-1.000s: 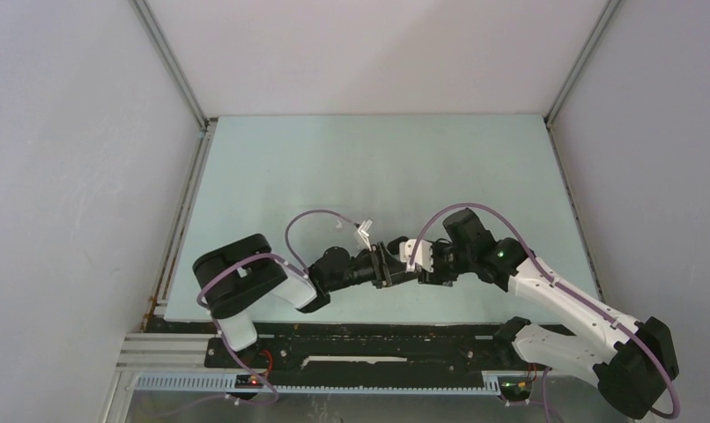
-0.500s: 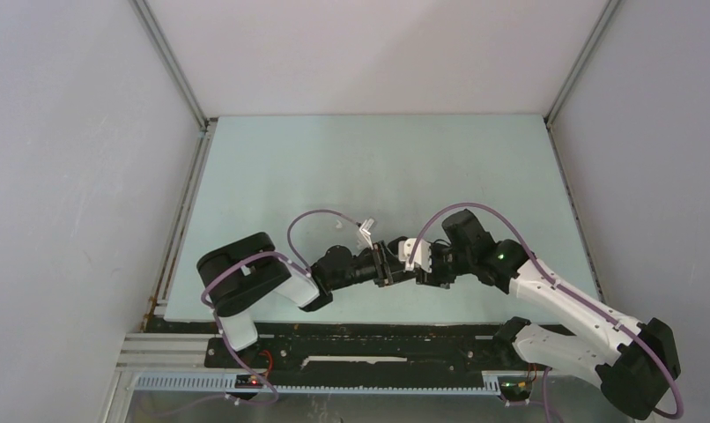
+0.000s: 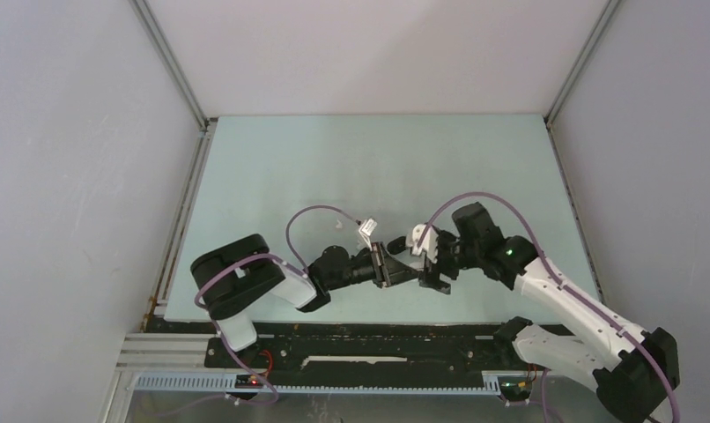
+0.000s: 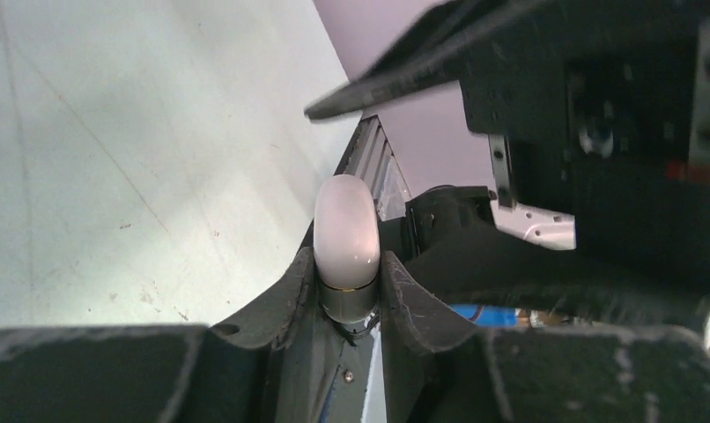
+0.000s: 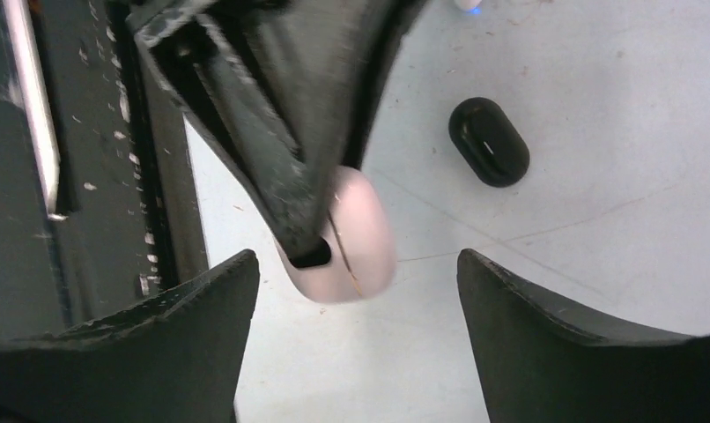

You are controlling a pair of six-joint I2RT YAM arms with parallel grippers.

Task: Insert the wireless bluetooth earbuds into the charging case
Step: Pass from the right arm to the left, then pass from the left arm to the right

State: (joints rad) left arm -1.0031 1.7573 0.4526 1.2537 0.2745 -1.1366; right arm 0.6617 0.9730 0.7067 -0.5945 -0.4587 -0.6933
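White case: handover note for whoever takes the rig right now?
Left gripper: shut on the white case.
Right gripper: open, jaws either side of the white case, not touching it.
Black case: lying on the table, closed.
Done: white case looks shut; whether buds are inside cannot be seen.
Left: a small white speck on the table may be a bud, too small to tell. Check both cases.

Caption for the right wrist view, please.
Open right gripper faces the white case clamped in the left gripper; a black case lies on the table beyond.
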